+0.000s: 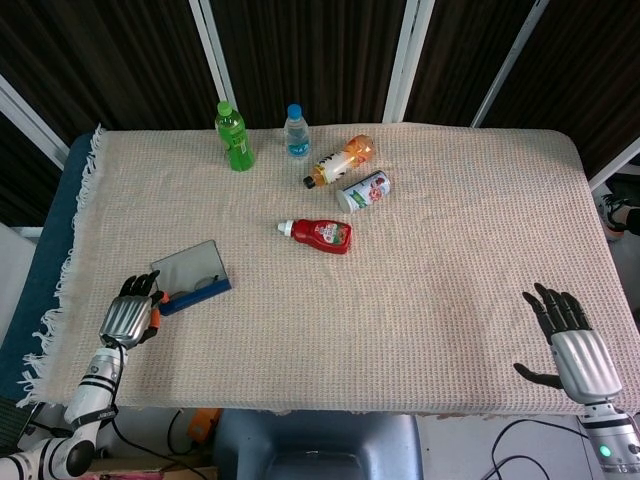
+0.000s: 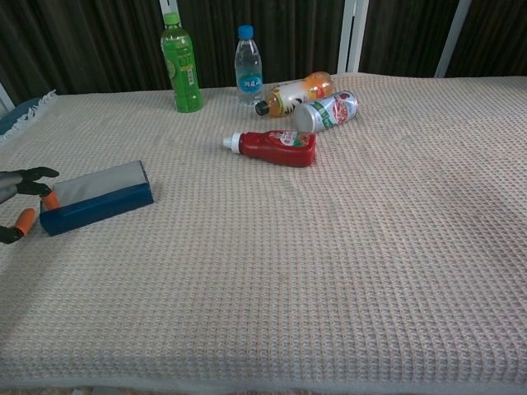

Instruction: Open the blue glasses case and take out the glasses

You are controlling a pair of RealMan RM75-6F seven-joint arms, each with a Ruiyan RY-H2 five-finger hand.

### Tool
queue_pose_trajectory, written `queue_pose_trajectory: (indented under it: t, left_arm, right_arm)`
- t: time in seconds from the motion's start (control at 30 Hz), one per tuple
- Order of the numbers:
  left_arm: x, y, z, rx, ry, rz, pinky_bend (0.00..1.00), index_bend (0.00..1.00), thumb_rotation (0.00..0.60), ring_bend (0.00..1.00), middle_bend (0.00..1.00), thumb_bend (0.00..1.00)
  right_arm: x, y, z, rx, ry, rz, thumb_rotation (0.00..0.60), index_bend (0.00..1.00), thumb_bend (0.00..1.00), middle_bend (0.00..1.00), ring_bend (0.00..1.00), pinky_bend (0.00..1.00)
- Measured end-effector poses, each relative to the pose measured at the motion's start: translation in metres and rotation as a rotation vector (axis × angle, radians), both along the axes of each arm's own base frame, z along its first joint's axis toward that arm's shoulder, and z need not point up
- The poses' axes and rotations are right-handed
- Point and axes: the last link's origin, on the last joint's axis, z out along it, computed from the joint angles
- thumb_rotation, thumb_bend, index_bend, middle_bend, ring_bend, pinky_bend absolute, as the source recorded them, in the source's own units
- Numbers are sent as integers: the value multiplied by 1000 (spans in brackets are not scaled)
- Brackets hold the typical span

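The blue glasses case (image 1: 192, 276) (image 2: 97, 198) lies open, grey inside showing, near the table's left front, turned slightly askew. My left hand (image 1: 130, 315) (image 2: 18, 207) sits at the case's left end. Its fingers are apart, and one orange fingertip (image 2: 50, 198) touches the top of that end. The thumb tip (image 2: 25, 220) hangs just off the end face. Nothing is held. The glasses show inside the case. My right hand (image 1: 572, 338) rests open near the front right edge, seen only in the head view.
A red ketchup bottle (image 1: 318, 233) lies mid-table. Behind it are a can (image 1: 364, 190) and an orange bottle (image 1: 340, 160), both lying down. A green bottle (image 1: 233, 135) and a water bottle (image 1: 296, 131) stand at the back. The woven cloth (image 1: 440, 270) covers the table.
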Motion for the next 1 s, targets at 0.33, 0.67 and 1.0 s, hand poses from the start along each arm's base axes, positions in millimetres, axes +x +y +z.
queue_pose_trajectory:
  t: [0.33,0.67,1.0]
  left_arm:
    - [11,-35,-8,-113,-69,-71,0,357,600,0,0,673]
    - [31,-66,-15,-200,-54,-201,0,267,600,0,0,632]
    - [49,-76,-38,-193,-58,-281,0,249,600,0,0,652]
  right_arm:
    - [1,2,-1,7,-6,9,600,0,153,0,0,0]
    - [2,3,2,2,-16,14,600,0,154,0,0,0]
    - [2,5,3,3,-20,18,600,0,153,0,0,0]
